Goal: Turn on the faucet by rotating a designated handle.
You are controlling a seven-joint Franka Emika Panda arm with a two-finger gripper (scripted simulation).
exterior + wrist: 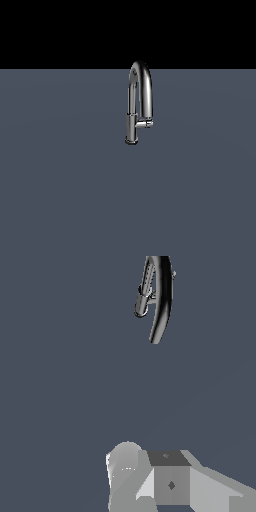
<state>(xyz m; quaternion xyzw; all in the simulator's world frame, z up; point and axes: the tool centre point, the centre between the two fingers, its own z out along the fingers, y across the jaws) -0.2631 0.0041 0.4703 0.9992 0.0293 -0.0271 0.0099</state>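
Observation:
The chrome faucet (pixel 132 107) stands upright on the flat grey-blue floor (pixel 60 190), its inverted-U spout arching toward the exterior view's right. The handle (pixel 146 122), a short horizontal stub, juts from the slim body toward that same side, just under the spout's outlet. In the wrist view the faucet (pixel 160 301) appears from above and at a distance, and its handle is hard to separate from the dark spout. No gripper fingers show in either view, and the arm is absent from the exterior view.
Grey blocky arm parts (pixel 170 481), a rounded cylinder beside a box shape, fill one edge of the wrist view, far from the faucet. A black background (pixel 60 30) lies behind the floor.

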